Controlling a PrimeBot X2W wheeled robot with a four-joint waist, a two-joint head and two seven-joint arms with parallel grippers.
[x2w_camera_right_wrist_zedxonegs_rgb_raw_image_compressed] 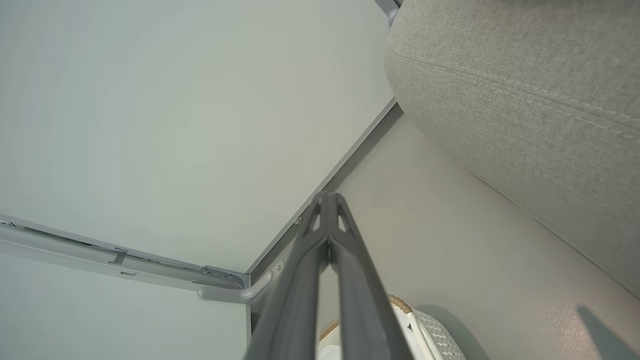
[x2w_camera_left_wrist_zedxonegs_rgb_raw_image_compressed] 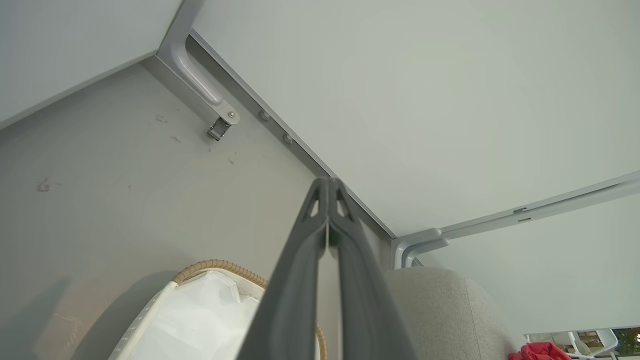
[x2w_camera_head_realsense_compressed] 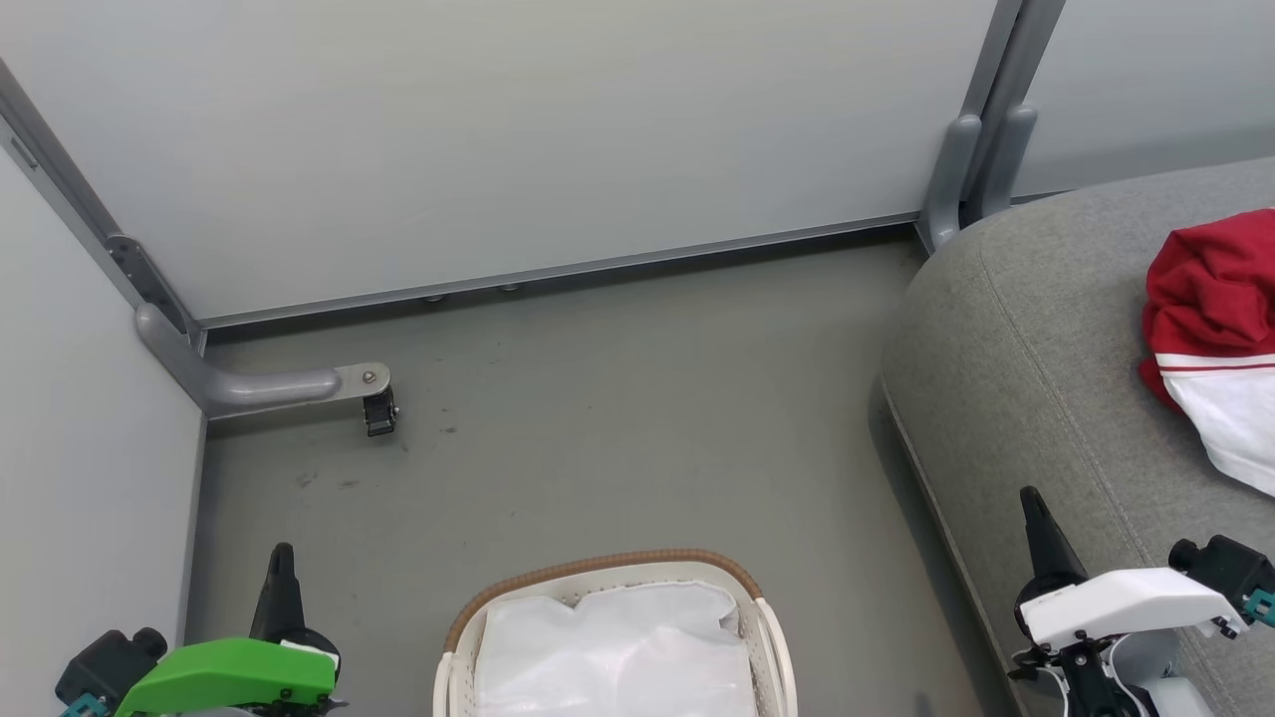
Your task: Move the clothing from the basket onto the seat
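The red and white clothing (x2w_camera_head_realsense_compressed: 1213, 329) lies bunched on the grey seat (x2w_camera_head_realsense_compressed: 1036, 329) at the right edge of the head view; a red corner of the clothing (x2w_camera_left_wrist_zedxonegs_rgb_raw_image_compressed: 540, 351) shows far off in the left wrist view. The basket (x2w_camera_head_realsense_compressed: 608, 578) stands on the floor at bottom centre, holding just its white liner (x2w_camera_head_realsense_compressed: 618, 647). My left gripper (x2w_camera_head_realsense_compressed: 283, 558) hangs shut and empty left of the basket. My right gripper (x2w_camera_head_realsense_compressed: 1032, 503) is shut and empty over the seat's front edge. Both wrist views show fingers pressed together, the left gripper (x2w_camera_left_wrist_zedxonegs_rgb_raw_image_compressed: 327, 182) and the right gripper (x2w_camera_right_wrist_zedxonegs_rgb_raw_image_compressed: 327, 196).
Pale partition walls (x2w_camera_head_realsense_compressed: 498, 129) close off the back and left. A grey metal foot with a black caster (x2w_camera_head_realsense_compressed: 379, 410) juts onto the floor at left. Another partition post (x2w_camera_head_realsense_compressed: 971, 149) stands by the seat's back corner. Grey floor (x2w_camera_head_realsense_compressed: 618, 418) lies between basket and wall.
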